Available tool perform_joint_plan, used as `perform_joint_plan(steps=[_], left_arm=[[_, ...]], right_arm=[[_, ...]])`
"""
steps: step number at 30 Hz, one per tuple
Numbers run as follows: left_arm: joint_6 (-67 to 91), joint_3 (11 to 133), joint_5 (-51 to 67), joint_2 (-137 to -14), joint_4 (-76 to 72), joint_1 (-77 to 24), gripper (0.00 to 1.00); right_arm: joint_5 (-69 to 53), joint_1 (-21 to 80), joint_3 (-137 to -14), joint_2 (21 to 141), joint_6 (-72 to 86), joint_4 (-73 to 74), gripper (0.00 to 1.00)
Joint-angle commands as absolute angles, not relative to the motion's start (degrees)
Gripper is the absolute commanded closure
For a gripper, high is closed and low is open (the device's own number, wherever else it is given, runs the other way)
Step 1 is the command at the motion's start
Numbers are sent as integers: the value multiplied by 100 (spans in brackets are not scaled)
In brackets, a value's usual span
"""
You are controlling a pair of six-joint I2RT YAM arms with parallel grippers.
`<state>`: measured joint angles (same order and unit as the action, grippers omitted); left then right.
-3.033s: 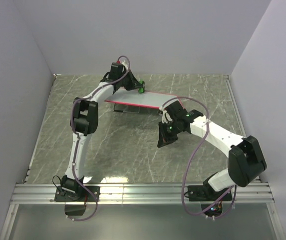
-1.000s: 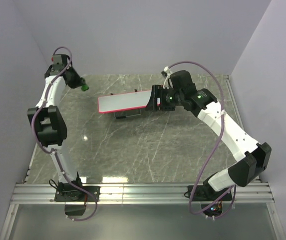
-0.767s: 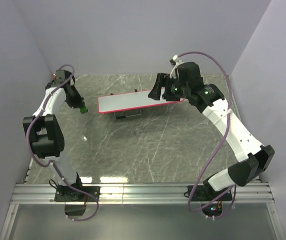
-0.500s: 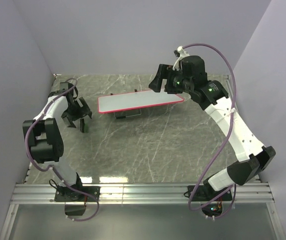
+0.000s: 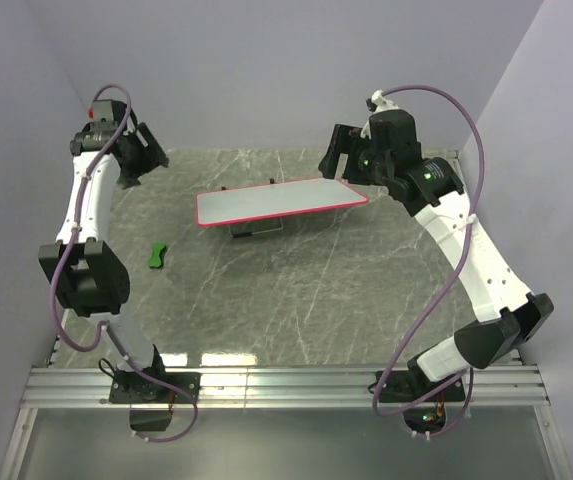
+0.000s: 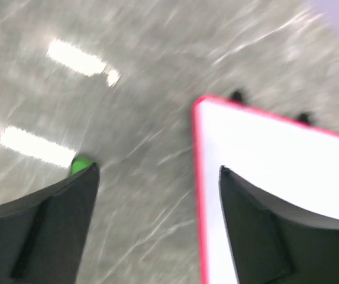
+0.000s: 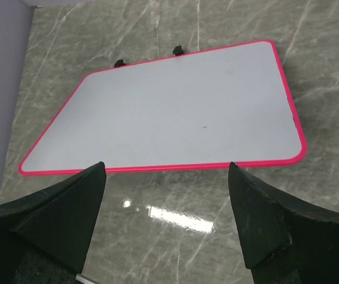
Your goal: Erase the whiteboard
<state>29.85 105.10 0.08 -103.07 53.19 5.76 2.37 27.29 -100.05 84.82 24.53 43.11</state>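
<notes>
The whiteboard [image 5: 281, 203] stands raised on its wire legs at the back middle of the table. Its white face inside the red-pink rim looks clean in the right wrist view [image 7: 175, 112], apart from a tiny red speck. My right gripper [image 5: 334, 160] hovers open above the board's right end, its fingertips apart over the near rim [image 7: 166, 165] with nothing between them. High at the back left, my left gripper [image 5: 151, 160] is also open and empty [image 6: 158, 168], looking down on the board's left corner [image 6: 287, 165]. A small green eraser [image 5: 157, 256] lies on the table to the left.
The grey marble table [image 5: 296, 300] is walled on the left, back and right. A metal rail [image 5: 286, 385] with both arm bases runs along the near edge. A bit of the eraser [image 6: 81, 164] peeks from behind my left finger.
My left gripper opened and dropped the green eraser onto the table, then rose to the back left. My right gripper opened and drew up and right off the board.
</notes>
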Motion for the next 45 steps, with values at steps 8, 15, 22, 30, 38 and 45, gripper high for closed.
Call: perform_joint_plan(steps=[8,15,22,30,38,45], left_arm=[[3786,11433,1739,-10459,4457,88,19],[4157,13568,1828,-11705,5938,44,20],[4192,13360,1916,-11725,5793,-193,20],[3937,13624,2223,-11795,5898,-422,17],[4122,13587,2944,-11689,5994,-431,11],[4377,13579,3428,-11619,5757,-396,11]], right_arm=[[-113,2672,-9765,8095,2522,4711,10],[-237,2654,-9967,8279,2400,4957,11],[-193,2637,-9827,8200,2303,4904,11],[-255,2584,-9712,8200,2241,4869,11],[-185,2549,-9545,8069,2206,4852,11],[-281,2531,-9387,8007,2232,4772,11]])
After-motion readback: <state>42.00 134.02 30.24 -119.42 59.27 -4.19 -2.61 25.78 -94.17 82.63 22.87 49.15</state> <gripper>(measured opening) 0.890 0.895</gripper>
